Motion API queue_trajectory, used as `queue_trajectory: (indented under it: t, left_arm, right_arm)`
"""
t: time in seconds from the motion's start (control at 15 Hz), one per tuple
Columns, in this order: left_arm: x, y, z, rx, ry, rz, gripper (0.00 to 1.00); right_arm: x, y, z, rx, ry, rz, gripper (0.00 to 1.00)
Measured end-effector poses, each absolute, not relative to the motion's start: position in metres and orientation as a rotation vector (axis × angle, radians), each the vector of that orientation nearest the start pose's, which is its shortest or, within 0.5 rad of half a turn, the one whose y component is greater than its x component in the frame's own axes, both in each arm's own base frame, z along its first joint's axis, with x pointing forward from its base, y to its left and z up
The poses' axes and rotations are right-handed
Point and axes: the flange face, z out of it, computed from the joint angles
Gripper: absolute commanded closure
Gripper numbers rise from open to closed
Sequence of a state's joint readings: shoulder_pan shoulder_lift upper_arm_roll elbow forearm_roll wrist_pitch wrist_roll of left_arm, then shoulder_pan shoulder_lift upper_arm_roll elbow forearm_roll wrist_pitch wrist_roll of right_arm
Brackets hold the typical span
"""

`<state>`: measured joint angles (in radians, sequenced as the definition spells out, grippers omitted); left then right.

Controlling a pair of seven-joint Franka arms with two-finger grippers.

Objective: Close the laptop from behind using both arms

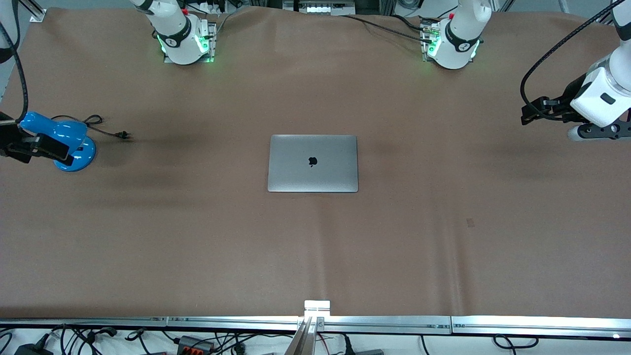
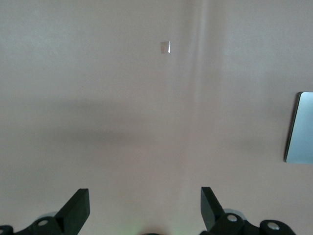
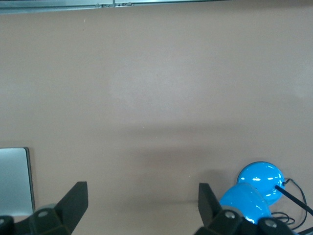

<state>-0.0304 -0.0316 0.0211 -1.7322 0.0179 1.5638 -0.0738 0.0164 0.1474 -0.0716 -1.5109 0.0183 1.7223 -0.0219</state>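
The space-grey laptop (image 1: pixel 313 163) lies shut and flat in the middle of the brown table, with the black apple logo on its lid facing up. An edge of it shows in the left wrist view (image 2: pixel 301 128) and in the right wrist view (image 3: pixel 13 178). My left gripper (image 1: pixel 531 113) hangs open and empty over the table at the left arm's end, well away from the laptop; its fingers (image 2: pixel 78 205) stand wide apart. My right gripper (image 1: pixel 47 148) hangs open and empty at the right arm's end, over a blue lamp; its fingers (image 3: pixel 76 200) stand wide apart.
A blue lamp (image 1: pixel 69 140) with a black cord and plug (image 1: pixel 121 134) stands at the right arm's end; it also shows in the right wrist view (image 3: pixel 254 188). A small mark (image 1: pixel 470 223) is on the brown cloth. A metal rail (image 1: pixel 315 323) runs along the table's near edge.
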Motion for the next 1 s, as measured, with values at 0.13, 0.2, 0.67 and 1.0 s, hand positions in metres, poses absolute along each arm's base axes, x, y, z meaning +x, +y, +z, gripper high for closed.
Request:
queue_trajectory:
  t: [0.13, 0.2, 0.67, 1.0]
  left_arm:
    - [0.537, -0.003, 0.566, -3.11, -0.099, 0.212, 0.0]
    - [0.537, -0.003, 0.566, -3.11, -0.099, 0.212, 0.0]
    - [0.535, -0.003, 0.565, -3.108, -0.099, 0.234, 0.0]
    - [0.535, -0.003, 0.565, -3.107, -0.099, 0.237, 0.0]
  right_arm:
    - [0.592, -0.029, 0.578, -3.13, 0.04, -0.083, 0.0]
    - [0.582, -0.029, 0.577, -3.128, 0.04, -0.074, 0.0]
    - [0.543, -0.028, 0.584, -3.122, 0.038, -0.056, 0.0]
    - [0.542, -0.027, 0.581, -3.123, 0.021, -0.042, 0.0]
